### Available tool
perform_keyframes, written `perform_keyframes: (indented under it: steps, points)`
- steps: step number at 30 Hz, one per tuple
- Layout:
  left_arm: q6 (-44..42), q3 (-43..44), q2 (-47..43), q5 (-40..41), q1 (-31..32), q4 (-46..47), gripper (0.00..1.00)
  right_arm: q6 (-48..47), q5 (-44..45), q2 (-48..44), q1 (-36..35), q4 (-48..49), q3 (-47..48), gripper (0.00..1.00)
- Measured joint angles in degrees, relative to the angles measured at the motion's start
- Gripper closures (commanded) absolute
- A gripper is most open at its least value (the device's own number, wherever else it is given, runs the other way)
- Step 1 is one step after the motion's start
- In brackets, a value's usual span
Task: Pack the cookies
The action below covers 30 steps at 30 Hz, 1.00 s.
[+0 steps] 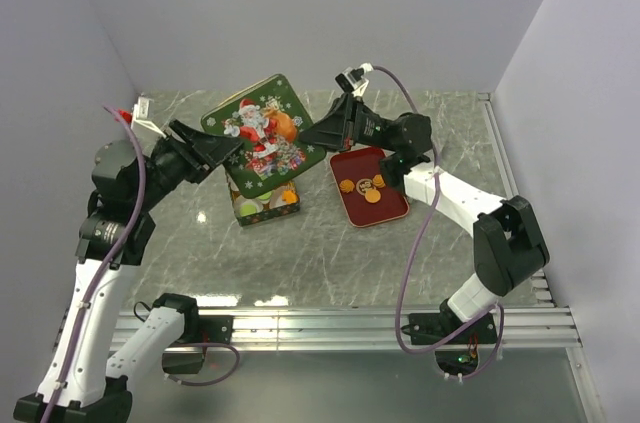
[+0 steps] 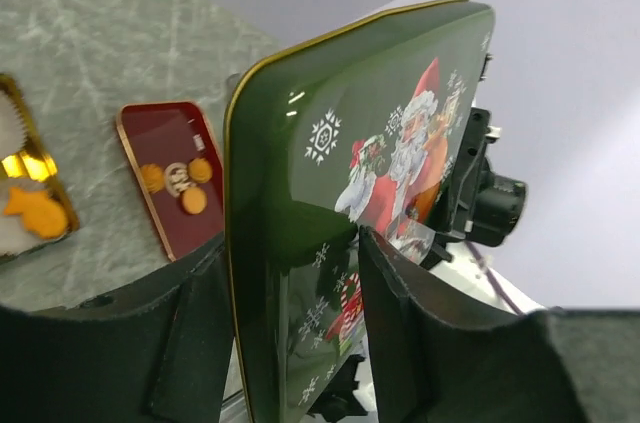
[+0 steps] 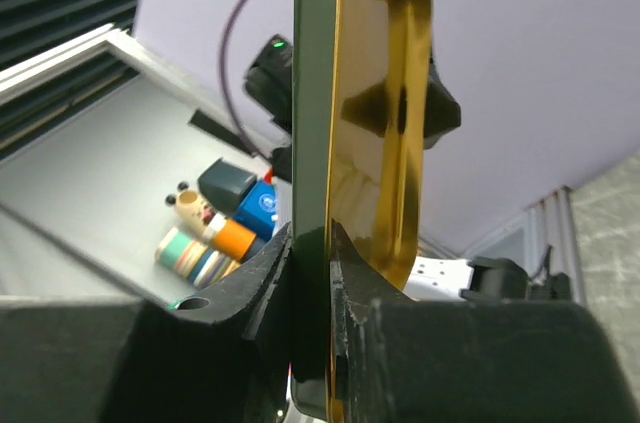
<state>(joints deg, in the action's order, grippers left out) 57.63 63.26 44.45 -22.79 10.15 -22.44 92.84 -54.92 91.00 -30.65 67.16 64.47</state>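
Observation:
A green Santa lid point(image 1: 262, 133) hangs tilted above the open tin point(image 1: 266, 206), held from the right side. My left gripper point(image 1: 226, 153) has its jaws around the lid's left edge; in the left wrist view point(image 2: 292, 268) the fingers point(image 2: 400, 313) are open around the lid point(image 2: 380, 113). My right gripper point(image 1: 325, 133) is shut on the lid's right rim, seen edge-on in the right wrist view point(image 3: 312, 243). Cookies point(image 1: 288, 197) lie in the tin. Several more cookies point(image 1: 362, 188) lie on the red tray point(image 1: 392, 211); they also show in the left wrist view point(image 2: 176, 179).
The tin's gold rim point(image 2: 40, 158) shows with an orange fish-shaped biscuit point(image 2: 36, 213) inside. White walls close the table at left, back and right. A metal rail point(image 1: 340, 321) runs along the near edge. Coloured toys point(image 3: 215, 233) lie off the table.

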Motion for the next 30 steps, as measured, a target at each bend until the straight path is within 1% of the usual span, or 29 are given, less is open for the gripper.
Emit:
perform_keyframes:
  steps: [3, 5, 10, 12, 15, 19, 26, 30]
  points:
    - [-1.01, -0.72, 0.33, 1.77, 0.02, -1.90, 0.46, -4.87, 0.11, -0.52, 0.07, -7.78, -0.28, 0.98]
    - [-1.57, -1.27, 0.72, 3.26, 0.00, -2.95, 0.46, -9.94, 0.96, -1.46, 0.07, -16.04, -0.09, 1.00]
    - [-2.67, -3.28, 2.27, 6.05, 0.00, -4.04, 0.45, -21.35, 3.93, -2.14, 0.07, -34.77, 2.84, 1.00]
    - [-3.10, -3.58, 3.34, 6.86, 0.00, -4.96, 0.44, -23.67, 5.75, -2.12, 0.07, -40.00, 3.15, 1.00]
    - [-4.50, -3.58, 5.62, 8.13, 0.00, -6.38, 0.43, -25.35, 8.17, -1.60, 0.07, -45.09, 3.26, 1.00]
    - [-6.99, -3.58, 10.32, 9.55, -0.09, -6.69, 0.42, -24.79, 10.73, 0.68, 0.17, -47.08, 3.78, 1.00]
    - [-11.04, -3.54, 20.52, 11.06, -0.50, -6.27, 0.38, -20.74, 15.32, 8.09, 1.03, -45.81, 3.80, 1.00]
    - [-13.25, -1.22, 24.81, 11.08, -1.05, -6.03, 0.38, -19.65, 19.32, 11.65, 1.09, -44.74, 3.61, 1.00]
